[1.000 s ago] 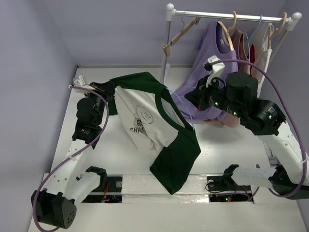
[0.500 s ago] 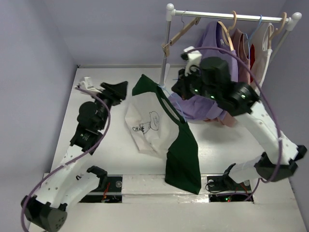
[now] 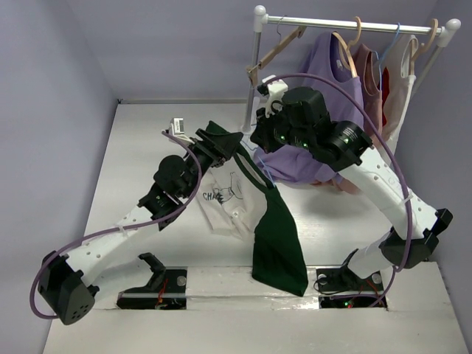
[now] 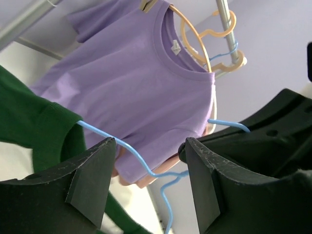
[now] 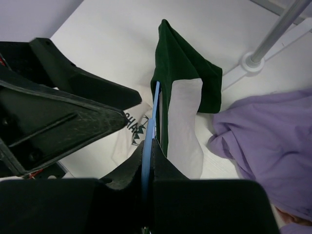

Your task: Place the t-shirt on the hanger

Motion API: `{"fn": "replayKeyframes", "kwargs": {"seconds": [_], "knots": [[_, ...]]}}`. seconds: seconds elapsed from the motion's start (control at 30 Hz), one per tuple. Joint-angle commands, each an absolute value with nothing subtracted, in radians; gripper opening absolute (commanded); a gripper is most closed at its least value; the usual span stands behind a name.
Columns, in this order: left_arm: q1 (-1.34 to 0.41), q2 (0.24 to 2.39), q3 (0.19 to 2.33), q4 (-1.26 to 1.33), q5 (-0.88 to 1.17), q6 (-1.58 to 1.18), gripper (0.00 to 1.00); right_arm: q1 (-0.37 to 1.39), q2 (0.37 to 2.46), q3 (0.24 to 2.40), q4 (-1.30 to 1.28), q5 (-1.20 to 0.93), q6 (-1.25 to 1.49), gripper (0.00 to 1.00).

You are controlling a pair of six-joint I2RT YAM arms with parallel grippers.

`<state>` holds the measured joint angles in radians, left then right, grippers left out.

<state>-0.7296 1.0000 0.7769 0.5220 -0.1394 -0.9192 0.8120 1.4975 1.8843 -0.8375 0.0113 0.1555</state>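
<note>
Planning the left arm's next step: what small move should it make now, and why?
Probably ease the open left gripper further onto the light-blue hanger and close on it. The right gripper is shut on the hanger. One hanger arm runs into the fabric while the other shows bare, so the shirt seems to need pulling across.

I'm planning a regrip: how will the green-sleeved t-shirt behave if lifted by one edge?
Probably floppy: the t-shirt drapes in long folds from the light-blue hanger, so a lifted edge would likely sag. It seems light, since the thin hanger holds it up without visible bending.
</note>
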Motion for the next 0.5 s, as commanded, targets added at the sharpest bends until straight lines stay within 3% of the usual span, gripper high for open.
{"fn": "replayKeyframes", "kwargs": {"seconds": [0.0,0.33,0.47], "knots": [[-0.73,1.015,0.787,0.65,-0.13,-0.985,0.55,0.824,1.46,1.898,-0.715,0.008,0.161,0.0],[-0.73,1.112,0.793,0.696,-0.104,-1.066,0.47,0.833,1.405,1.79,-0.565,0.04,0.169,0.0],[-0.73,1.117,0.77,0.753,-0.127,-1.103,0.41,0.842,1.399,1.766,-0.545,-0.041,0.176,0.0]]}}
